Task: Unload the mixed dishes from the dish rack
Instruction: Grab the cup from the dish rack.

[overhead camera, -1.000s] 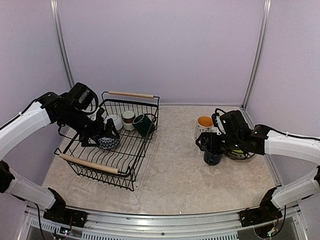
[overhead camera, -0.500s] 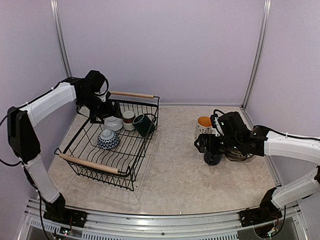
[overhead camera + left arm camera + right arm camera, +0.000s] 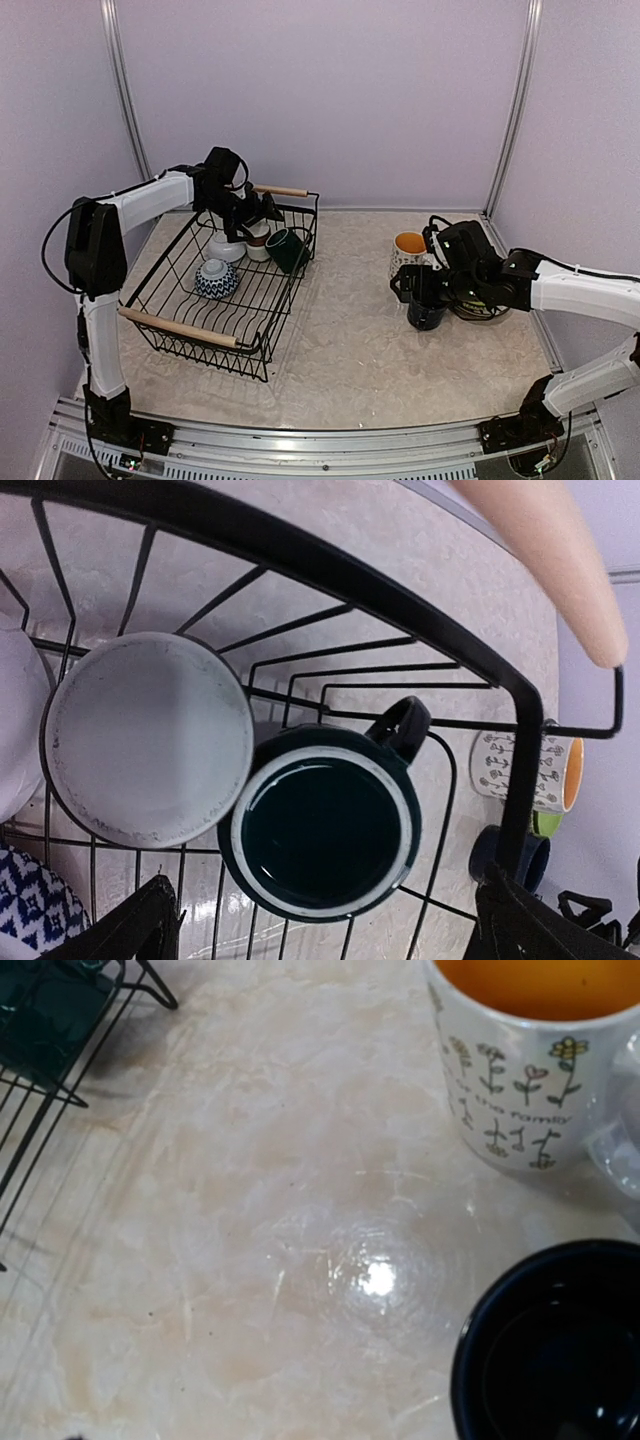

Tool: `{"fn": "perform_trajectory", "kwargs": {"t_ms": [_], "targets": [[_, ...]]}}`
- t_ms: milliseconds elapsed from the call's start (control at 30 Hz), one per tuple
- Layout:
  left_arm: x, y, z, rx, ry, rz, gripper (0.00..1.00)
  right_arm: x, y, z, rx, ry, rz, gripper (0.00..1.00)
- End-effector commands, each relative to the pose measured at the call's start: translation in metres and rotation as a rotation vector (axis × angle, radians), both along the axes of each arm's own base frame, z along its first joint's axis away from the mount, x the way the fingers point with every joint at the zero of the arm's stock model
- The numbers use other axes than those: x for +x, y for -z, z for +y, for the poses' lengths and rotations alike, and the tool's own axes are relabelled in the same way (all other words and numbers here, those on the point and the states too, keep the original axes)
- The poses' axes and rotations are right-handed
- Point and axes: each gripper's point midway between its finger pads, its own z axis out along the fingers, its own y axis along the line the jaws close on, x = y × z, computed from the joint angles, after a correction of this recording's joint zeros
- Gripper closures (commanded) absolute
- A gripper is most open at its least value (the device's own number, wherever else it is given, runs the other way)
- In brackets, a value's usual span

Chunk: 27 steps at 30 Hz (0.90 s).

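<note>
**Hovering over the rack and a dark mug, both grippers open**

A pale beige, marbled worktop (image 3: 350, 350) sits inside lilac walls (image 3: 320, 100), with aluminium posts (image 3: 120, 90) in the far corners and a metal rail (image 3: 330, 430) along the near edge.

The dish rack (image 3: 255, 305) stands on the left half of the worktop, with wooden handles (image 3: 178, 328) at its near and far ends. It holds a blue-patterned bowl (image 3: 216, 279) near its middle. Along its far side stand a white bowl (image 3: 228, 248), a small cup (image 3: 257, 238) and a dark green mug (image 3: 287, 250). The left gripper (image 3: 262, 212) hangs over the rack's far right corner. Its fingers (image 3: 120, 930) are spread wide with nothing between them, and the green mug and the cup rest upside down side by side below.

Toward the right edge, a patterned white mug (image 3: 406, 255) with an orange inside stands upright. A dark mug (image 3: 426, 314) stands just in front of it. The right gripper (image 3: 418, 285) is over the dark mug with its jaws spread.

A dark wire basket lies partly hidden under the right arm, with something green in it. The white bowl is cut off at the left edge of the left wrist view. The right wrist view leaves out its own fingers and crops the dark mug at its lower right corner, so contact with that mug cannot be judged.
</note>
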Motion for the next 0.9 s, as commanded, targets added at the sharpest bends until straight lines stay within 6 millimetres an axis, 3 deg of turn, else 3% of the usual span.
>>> {"fn": "perform_trajectory", "kwargs": {"t_ms": [0,300,767,867], "targets": [[0.011,0.020,-0.003,0.072,-0.100,-0.005,0.01,-0.001,-0.018,0.001,0.021,0.004,-0.034,0.00],[0.007,0.029,-0.028,-0.045,-0.069,0.029,0.01,0.001,-0.016,0.006,0.018,-0.010,-0.039,0.00],[0.021,0.062,-0.044,0.043,-0.058,0.051,0.01,0.001,-0.018,0.007,0.032,-0.011,-0.042,0.00],[0.023,0.070,-0.042,0.040,-0.056,0.066,0.09,0.000,-0.018,0.006,0.034,-0.009,-0.039,0.00]]}}
